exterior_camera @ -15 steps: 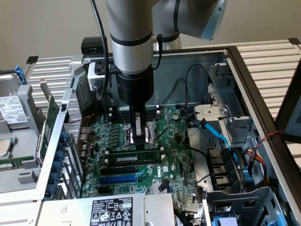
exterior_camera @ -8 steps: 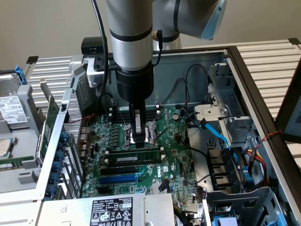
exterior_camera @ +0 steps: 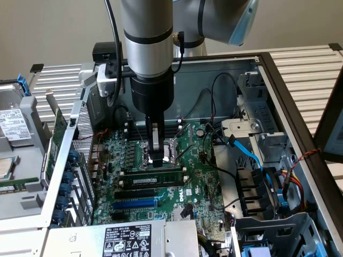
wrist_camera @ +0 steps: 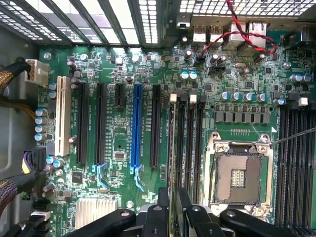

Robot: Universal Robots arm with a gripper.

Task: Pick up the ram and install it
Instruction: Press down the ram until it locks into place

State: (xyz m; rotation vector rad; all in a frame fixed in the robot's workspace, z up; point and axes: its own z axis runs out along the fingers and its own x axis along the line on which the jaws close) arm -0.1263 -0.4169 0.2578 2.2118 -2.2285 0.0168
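The ram (exterior_camera: 167, 174) is a long green stick with a white label. It stands on edge along the black slot farthest from the CPU socket (exterior_camera: 170, 145) in its bank. My gripper (exterior_camera: 156, 158) comes straight down on its middle, fingers a little apart just above its top edge. In the wrist view the ram (wrist_camera: 172, 148) shows edge-on as a thin strip running away from my gripper (wrist_camera: 171, 210), in line with a slot that has a white end clip. I cannot tell whether it is seated in that slot. Two empty black slots (wrist_camera: 190, 148) lie beside it.
A blue expansion slot (exterior_camera: 136, 203) lies toward the power supply (exterior_camera: 126, 241). Blue and black cables (exterior_camera: 246, 152) and a drive cage crowd the exterior view's right. The case wall (exterior_camera: 69, 144) rises at the exterior view's left. A red-black wire (wrist_camera: 237, 29) loops by the rear ports.
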